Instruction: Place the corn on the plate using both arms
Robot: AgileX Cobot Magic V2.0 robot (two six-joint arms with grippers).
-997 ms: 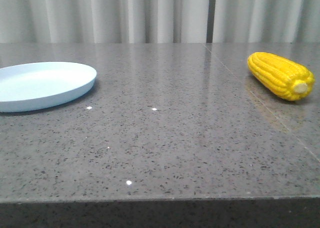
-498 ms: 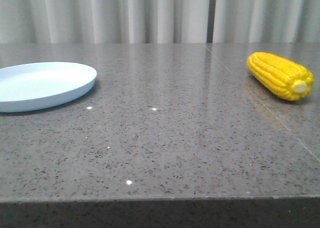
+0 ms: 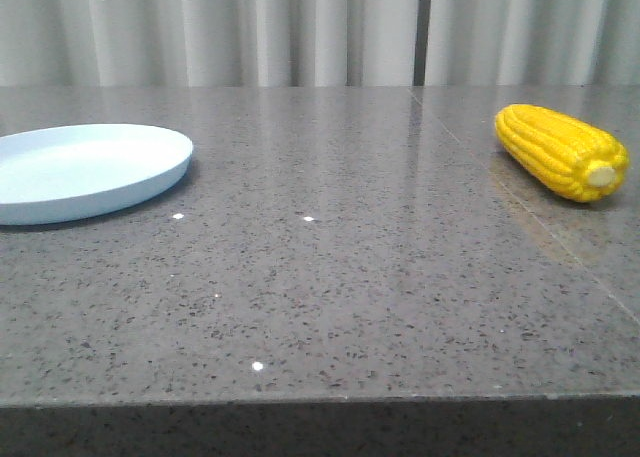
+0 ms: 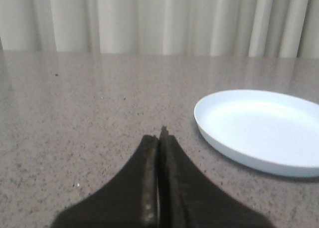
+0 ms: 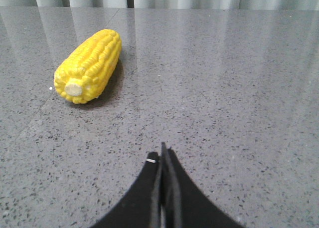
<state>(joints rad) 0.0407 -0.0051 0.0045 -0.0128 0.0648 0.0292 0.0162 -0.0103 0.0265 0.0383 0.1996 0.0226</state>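
Observation:
The yellow corn (image 3: 560, 150) lies on the grey stone table at the far right, its pale stub end toward the camera. It also shows in the right wrist view (image 5: 90, 65), ahead of and apart from my right gripper (image 5: 162, 150), which is shut and empty. The pale blue plate (image 3: 80, 169) sits empty at the far left. It also shows in the left wrist view (image 4: 261, 129), beside my left gripper (image 4: 159, 135), which is shut and empty. Neither gripper appears in the front view.
The grey speckled table (image 3: 330, 277) has a front edge near the bottom of the front view. A seam runs across its right part close to the corn. Pale curtains (image 3: 300, 27) hang behind the table.

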